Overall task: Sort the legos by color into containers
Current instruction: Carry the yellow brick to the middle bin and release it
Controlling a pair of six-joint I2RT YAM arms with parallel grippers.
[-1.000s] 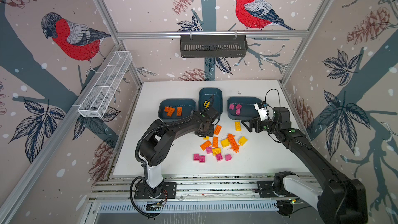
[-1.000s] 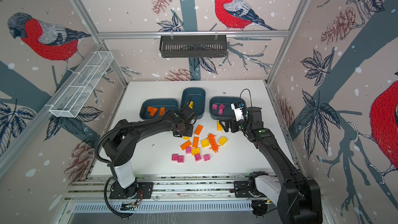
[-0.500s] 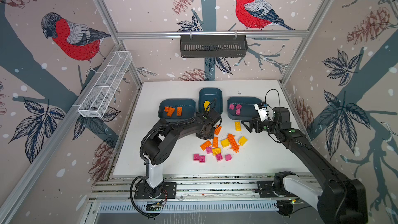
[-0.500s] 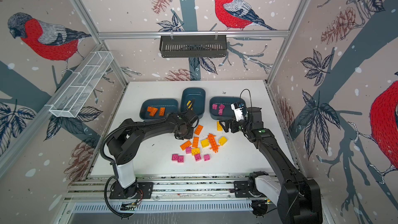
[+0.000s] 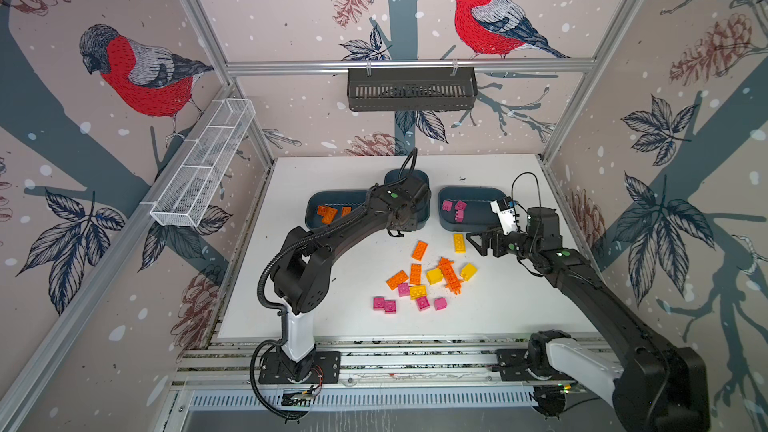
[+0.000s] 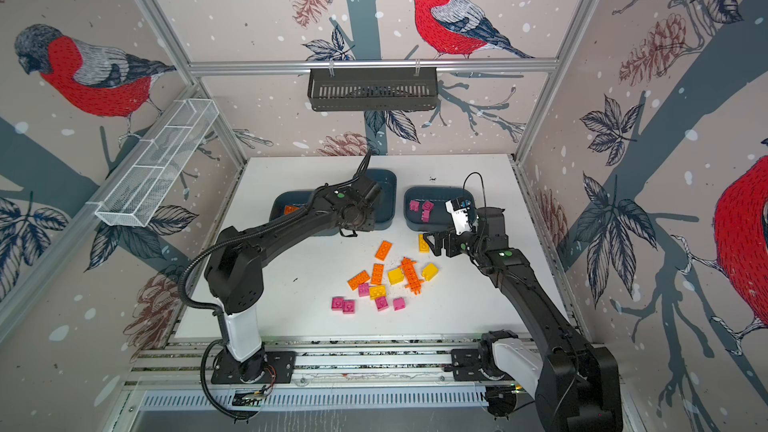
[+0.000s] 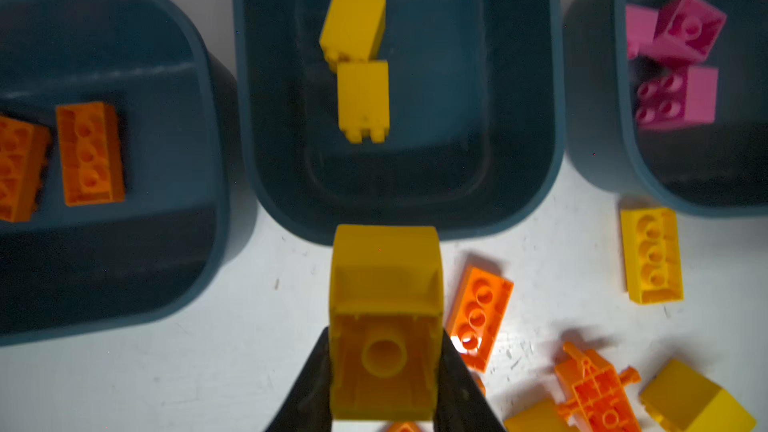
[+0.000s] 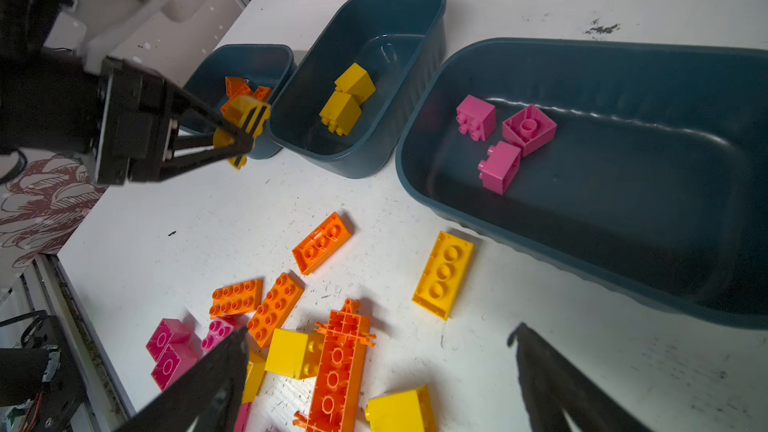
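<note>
My left gripper (image 7: 384, 371) is shut on a yellow lego (image 7: 384, 317), held well above the table in front of the middle container (image 7: 536, 139), which holds two yellow bricks (image 7: 361, 97). In the right wrist view the left gripper (image 8: 243, 135) shows the same grip. The left container (image 5: 316, 211) holds orange bricks (image 5: 327, 214) and the right container (image 5: 478, 195) holds pink ones (image 5: 459, 211). Loose orange, yellow and pink legos (image 5: 419, 280) lie mid-table, with a spiky orange piece (image 8: 340, 367) among them. My right gripper (image 8: 380, 330) hangs open over that pile, close to an oblong yellow brick (image 8: 442, 274).
A black slotted basket (image 5: 411, 89) hangs on the back wall and a white mesh tray (image 5: 203, 172) on the left wall. The left arm (image 5: 332, 234) reaches across the table's left half. The table's front edge (image 5: 395, 336) lies just beyond the pile.
My left gripper has shut on the yellow lego and carried it back toward the middle container. The right arm has stayed where it was, open.
</note>
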